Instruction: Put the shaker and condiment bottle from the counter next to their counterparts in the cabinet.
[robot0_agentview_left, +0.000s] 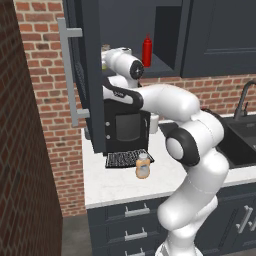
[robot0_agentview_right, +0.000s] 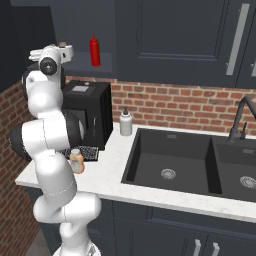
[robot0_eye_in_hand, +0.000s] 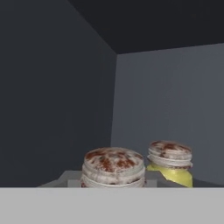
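My gripper (robot0_agentview_right: 66, 50) reaches into the open cabinet (robot0_agentview_right: 75, 30) at its left end, above the shelf. It is shut on the shaker (robot0_eye_in_hand: 113, 167), whose grey, rust-speckled cap sits close at the bottom of the hand view; the fingertips themselves are hidden. Just to its right and a little deeper stands the counterpart shaker (robot0_eye_in_hand: 171, 162), with a yellow body under a similar cap. The tall red squeeze bottle (robot0_agentview_left: 147, 50) (robot0_agentview_right: 95, 50) stands on the same shelf, to the right. The peach-orange condiment bottle (robot0_agentview_left: 143, 166) (robot0_agentview_right: 76, 161) stands upright on the counter (robot0_agentview_left: 115, 185), in front of the coffee machine.
The cabinet door (robot0_agentview_left: 87, 75) hangs open to the left with its long grey handle (robot0_agentview_left: 75, 75), hiding most of the hand in the left base view. A black coffee machine (robot0_agentview_right: 87, 112) stands under the cabinet. Beside it are a white soap dispenser (robot0_agentview_right: 125, 122) and a dark sink (robot0_agentview_right: 175, 160).
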